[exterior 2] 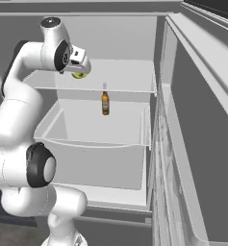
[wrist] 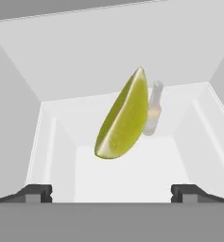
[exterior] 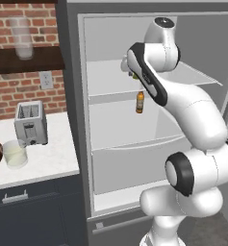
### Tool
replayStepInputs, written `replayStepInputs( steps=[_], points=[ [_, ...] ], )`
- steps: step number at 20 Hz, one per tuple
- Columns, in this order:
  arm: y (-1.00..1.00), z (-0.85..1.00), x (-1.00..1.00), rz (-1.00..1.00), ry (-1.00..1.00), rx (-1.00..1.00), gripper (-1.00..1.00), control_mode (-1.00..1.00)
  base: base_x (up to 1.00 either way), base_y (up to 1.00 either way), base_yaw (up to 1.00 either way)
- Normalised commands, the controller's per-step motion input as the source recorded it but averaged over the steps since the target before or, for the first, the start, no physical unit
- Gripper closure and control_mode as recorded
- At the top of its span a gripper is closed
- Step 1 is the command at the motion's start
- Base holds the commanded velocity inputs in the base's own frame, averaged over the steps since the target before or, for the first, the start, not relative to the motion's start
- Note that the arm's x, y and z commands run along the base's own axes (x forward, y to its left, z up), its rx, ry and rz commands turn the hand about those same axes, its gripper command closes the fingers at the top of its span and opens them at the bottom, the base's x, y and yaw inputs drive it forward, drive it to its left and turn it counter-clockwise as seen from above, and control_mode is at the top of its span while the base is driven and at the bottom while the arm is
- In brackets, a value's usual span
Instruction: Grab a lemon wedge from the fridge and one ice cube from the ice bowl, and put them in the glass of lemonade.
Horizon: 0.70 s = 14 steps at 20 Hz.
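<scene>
My claw [wrist: 111, 191] is spread wide with nothing between its tips, which show at the bottom of the hand view well apart, one to either side of the lemon wedge [wrist: 124, 117]. The wedge lies on the upper glass shelf [exterior 2: 130, 77] inside the open fridge [exterior 2: 183, 96], towards that shelf's left side and right under my hand; in the right base view I catch it as a yellow-green speck [exterior 2: 79, 74] just below the wrist. I judge it light and small, soft in the flesh and firmer at the rind, probably slick with juice, so it could squirt out of a hard pinch. I would take it across its thick middle, one tip on each cut face, and close gently. In the hand view its long axis runs steeply, from a sharp tip at upper right to a rounded end at lower left, with the curved rind towards the right. A brown bottle [exterior 2: 105, 103] stands upright on the shelf below, seen through the glass beyond the wedge, apart from it. The glass of lemonade [exterior: 14, 153] waits on the counter [exterior: 48, 163] near its front edge, beside the toaster [exterior: 31, 124].
</scene>
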Motion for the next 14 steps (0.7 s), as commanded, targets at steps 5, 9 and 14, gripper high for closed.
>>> replayStepInputs(
  steps=[5, 9, 14],
  points=[
    [-0.01, 0.00, 0.42, 0.00, 0.02, -0.04, -1.00, -1.00, 0.00, 0.00, 0.00],
    [0.00, -0.01, 0.40, 0.00, 0.08, -0.04, -1.00, -1.00, 0.00, 0.00, 0.00],
    [0.00, -0.18, 0.43, 0.00, 0.09, -0.03, -1.00, -1.00, 0.00, 0.00, 0.00]
  ],
)
